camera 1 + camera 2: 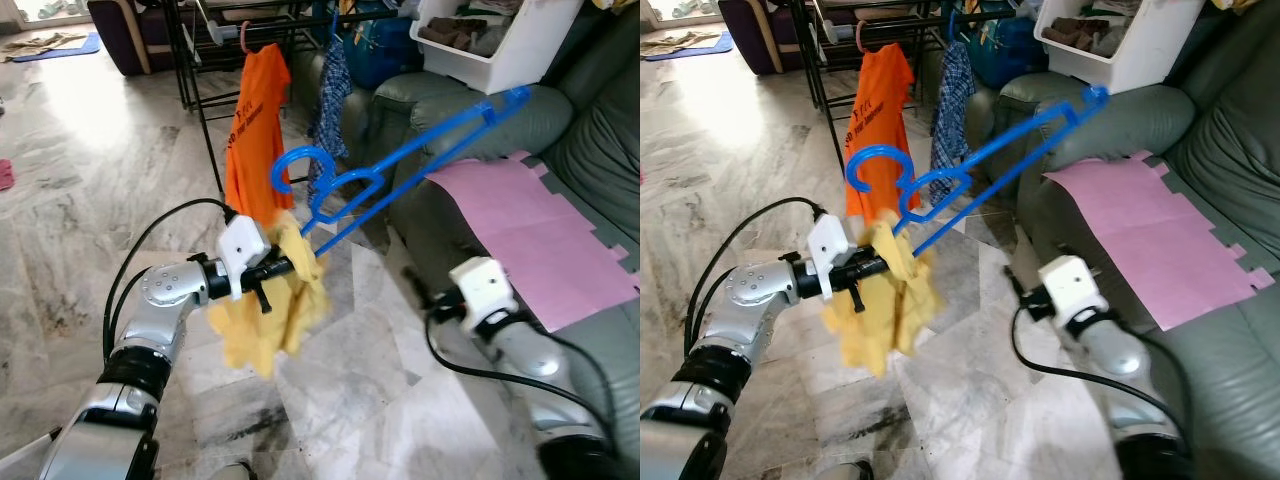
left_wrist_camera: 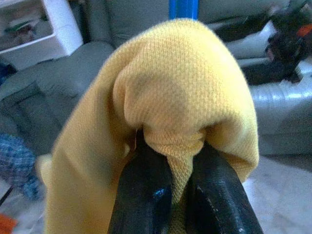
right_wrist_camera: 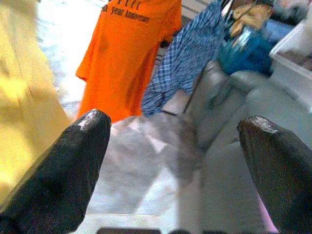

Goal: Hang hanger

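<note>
Gripping a bunched fold of yellow cloth (image 1: 268,310), the left hand (image 1: 290,266) is held out over the marble floor (image 1: 90,190) in front of the robot; in the left wrist view its two black fingers (image 2: 146,195) are pinched tight together on the fabric. The cloth hangs on a blue hanger (image 1: 400,165), which rises at a slant from the left hand toward the grey sofa (image 1: 590,150), its far end up near a white bin (image 1: 500,45) that sits on the sofa's arm. The hanger's curled hook (image 1: 300,165) points toward the clothes rack (image 1: 205,60) beyond it, but is not on the rail. On that rack hang an orange T-shirt (image 1: 255,130) and, beside it, a blue checked shirt (image 1: 330,95). A pink sheet with notched edges (image 1: 540,235) lies spread on the sofa seat. The right hand sits low near the front of the sofa, well apart from the hanger; its white wrist block (image 1: 485,290) shows in the head views, and in the right wrist view its fingers (image 3: 63,180) stand wide apart with nothing between them, looking toward the orange T-shirt and the checked shirt. A dark couch (image 1: 130,35) stands at the far side of the room.
</note>
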### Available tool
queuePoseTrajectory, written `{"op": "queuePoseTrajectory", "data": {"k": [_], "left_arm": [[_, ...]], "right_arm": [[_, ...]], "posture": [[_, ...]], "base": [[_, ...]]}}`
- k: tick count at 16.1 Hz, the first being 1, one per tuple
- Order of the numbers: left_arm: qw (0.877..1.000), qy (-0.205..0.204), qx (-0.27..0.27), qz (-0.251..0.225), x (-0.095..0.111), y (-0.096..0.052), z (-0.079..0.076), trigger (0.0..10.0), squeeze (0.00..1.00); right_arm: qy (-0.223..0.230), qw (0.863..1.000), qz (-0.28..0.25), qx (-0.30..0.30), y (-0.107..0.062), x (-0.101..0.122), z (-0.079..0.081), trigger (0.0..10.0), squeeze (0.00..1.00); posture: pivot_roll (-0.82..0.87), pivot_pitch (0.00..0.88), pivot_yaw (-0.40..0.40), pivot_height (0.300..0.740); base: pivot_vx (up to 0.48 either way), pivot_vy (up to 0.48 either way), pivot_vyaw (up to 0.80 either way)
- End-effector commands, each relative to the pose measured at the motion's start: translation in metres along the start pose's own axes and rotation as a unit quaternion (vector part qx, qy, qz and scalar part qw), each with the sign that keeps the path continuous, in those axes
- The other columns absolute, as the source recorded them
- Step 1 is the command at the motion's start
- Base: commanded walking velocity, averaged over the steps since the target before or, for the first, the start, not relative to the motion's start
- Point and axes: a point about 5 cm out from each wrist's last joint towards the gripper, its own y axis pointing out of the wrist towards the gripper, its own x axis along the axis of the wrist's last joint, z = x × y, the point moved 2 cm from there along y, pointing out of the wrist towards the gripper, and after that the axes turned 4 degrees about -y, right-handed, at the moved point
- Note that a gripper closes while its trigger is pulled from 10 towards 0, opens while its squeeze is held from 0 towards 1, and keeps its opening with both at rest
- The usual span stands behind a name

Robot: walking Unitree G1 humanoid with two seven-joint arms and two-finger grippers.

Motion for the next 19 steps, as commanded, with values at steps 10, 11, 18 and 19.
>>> {"op": "queuePoseTrajectory", "data": {"k": [10,11,18,19], "left_arm": [[0.987,0.063,-0.096,-0.111,0.087,0.029,-0.030,0.0,0.00],[0.986,0.062,-0.098,-0.118,0.092,0.030,-0.031,0.0,0.00],[0.984,0.060,-0.092,-0.140,0.115,0.031,-0.032,0.0,0.00],[0.985,0.065,-0.090,-0.128,0.109,0.031,-0.033,0.0,0.00]], "right_arm": [[0.128,0.961,0.069,0.234,-0.006,-0.015,0.048,10.0,0.00],[0.131,0.960,0.076,0.234,-0.006,-0.017,0.048,10.0,0.00],[0.151,0.955,0.117,0.226,-0.003,-0.031,0.052,10.0,0.00],[0.182,0.957,0.070,0.216,0.002,-0.015,0.047,10.0,0.00]], "posture": [[0.01,0.121,-0.056,0.740],[0.01,0.121,-0.055,0.740],[0.02,0.117,-0.060,0.740],[0.02,0.117,-0.059,0.740]], "base": [[0.000,0.000,0.00],[0.000,0.000,0.00],[0.000,0.000,0.00],[0.000,0.000,0.00]]}}
